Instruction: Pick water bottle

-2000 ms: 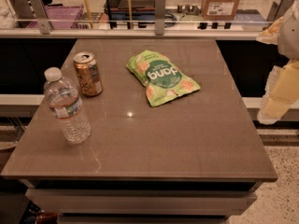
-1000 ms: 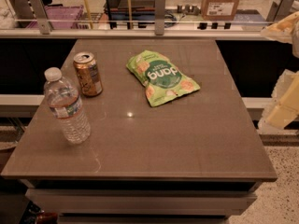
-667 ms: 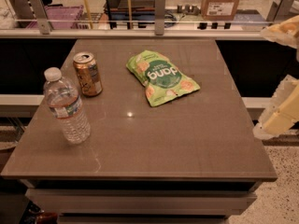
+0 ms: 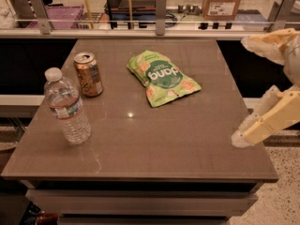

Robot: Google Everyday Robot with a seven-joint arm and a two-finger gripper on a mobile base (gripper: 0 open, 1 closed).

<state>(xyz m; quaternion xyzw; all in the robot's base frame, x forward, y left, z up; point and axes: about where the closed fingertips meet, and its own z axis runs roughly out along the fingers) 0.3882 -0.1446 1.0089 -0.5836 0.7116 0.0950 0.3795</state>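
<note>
The water bottle (image 4: 67, 107) is clear ribbed plastic with a white cap and a pale label band. It stands upright near the left edge of the brown table (image 4: 154, 144). My gripper (image 4: 240, 91) is at the far right, over the table's right edge, far from the bottle. Its two cream fingers are spread wide apart, one fingertip (image 4: 248, 42) above and one below, and hold nothing.
A gold-brown drink can (image 4: 88, 74) stands just behind and to the right of the bottle. A green snack bag (image 4: 162, 77) lies at the table's middle back. A railing and a cardboard box (image 4: 224, 2) are behind the table.
The gripper's lower finger has moved left, from beside the table to over its right edge. The bottle, can and bag have not moved.
</note>
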